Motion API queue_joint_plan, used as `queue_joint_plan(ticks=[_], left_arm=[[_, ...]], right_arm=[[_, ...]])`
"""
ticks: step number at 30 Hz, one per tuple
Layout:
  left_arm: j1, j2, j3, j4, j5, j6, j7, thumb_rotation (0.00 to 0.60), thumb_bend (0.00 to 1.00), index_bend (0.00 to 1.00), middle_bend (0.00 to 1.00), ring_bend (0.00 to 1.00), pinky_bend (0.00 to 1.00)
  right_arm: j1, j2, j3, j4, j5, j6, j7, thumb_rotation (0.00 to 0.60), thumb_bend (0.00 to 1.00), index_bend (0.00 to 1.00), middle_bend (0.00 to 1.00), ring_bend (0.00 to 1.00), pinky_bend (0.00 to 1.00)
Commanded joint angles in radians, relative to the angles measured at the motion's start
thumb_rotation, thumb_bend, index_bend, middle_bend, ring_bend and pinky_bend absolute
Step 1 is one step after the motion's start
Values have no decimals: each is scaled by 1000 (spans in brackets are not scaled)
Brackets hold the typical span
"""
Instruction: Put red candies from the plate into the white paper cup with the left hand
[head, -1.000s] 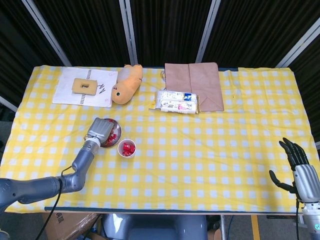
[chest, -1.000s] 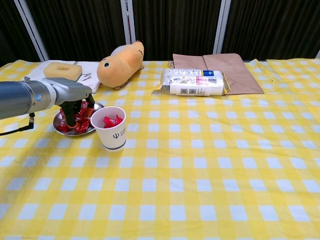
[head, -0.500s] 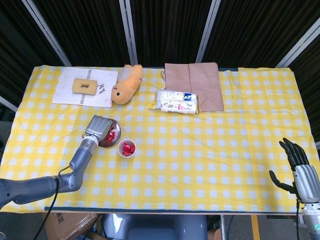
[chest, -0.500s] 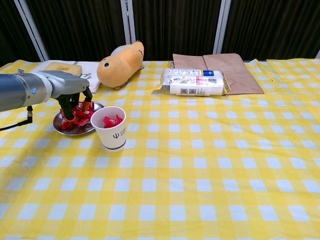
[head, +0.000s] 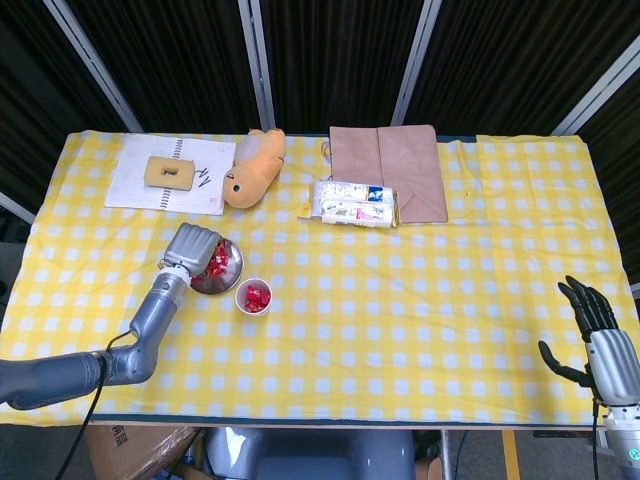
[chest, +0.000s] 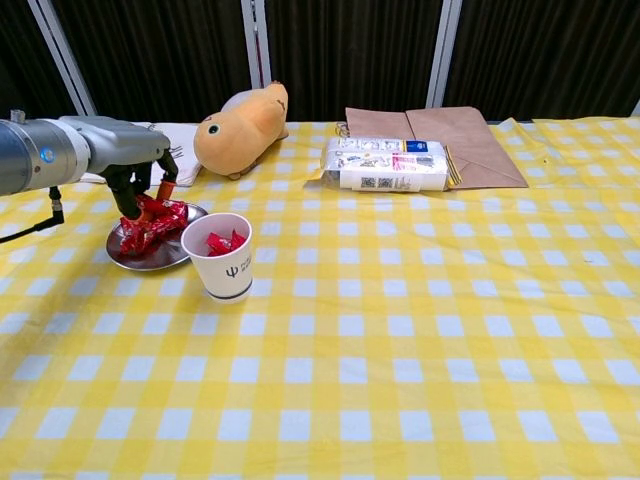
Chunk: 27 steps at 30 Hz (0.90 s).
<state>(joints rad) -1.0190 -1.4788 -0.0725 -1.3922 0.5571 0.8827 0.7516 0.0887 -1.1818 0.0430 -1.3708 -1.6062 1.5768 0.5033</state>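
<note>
the left hand (chest: 140, 170) has risen and drawn back toward the left since 1 second ago, when its fingers were down among the sweets; it is now above the far left part of the plate (chest: 150, 257), fingers pointing down with red candies (chest: 150, 215) bunched at their tips. the chest view suggests it is pinching a wrapper, but the fingers hide the contact, so i cannot tell whether anything is really held. more candies lie on the plate, and the white paper cup (chest: 224, 258) stands just right of the plate on the tabletop (chest: 400, 330), in the same spot as before, with red candies inside. the right hand (head: 593, 325) has not moved: it hovers above the near right corner, fingers spread, holding nothing, seen only in the head view and cut off at the frame edge. in the head view the left hand (head: 192, 250) covers half the plate. further back lie a plush toy (chest: 243, 128), a brown paper bag (chest: 440, 135) and a snack packet (chest: 385, 164).
</note>
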Motion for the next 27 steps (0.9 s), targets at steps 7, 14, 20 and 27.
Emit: queue_joint_plan(ticks=[7,14,20,27], left_arm=[[3,50,-13,-71,22,27,-9,600,372,514,896,1000,972],[-1,78,-24,-136,40,46,-13,600,372,513,897,1000,972],[-18,107,-51,-226,65,70,-11,600,372,512,898,1000,972],[-48,117,-70,-323,84,90,9,600,372,512,897,1000,972]], right_arm=[[0,-2,0,1,0,1,-4,600,424,0,0,0,0],[0,-2,0,3,-1,2,-8,600,423,0,0,0,0],[0,-5,0,6,-3,2,-12,600,424,0,0,0,0],[0,-5,2,6,-1,5,-13,600,423,0,0,0,0]])
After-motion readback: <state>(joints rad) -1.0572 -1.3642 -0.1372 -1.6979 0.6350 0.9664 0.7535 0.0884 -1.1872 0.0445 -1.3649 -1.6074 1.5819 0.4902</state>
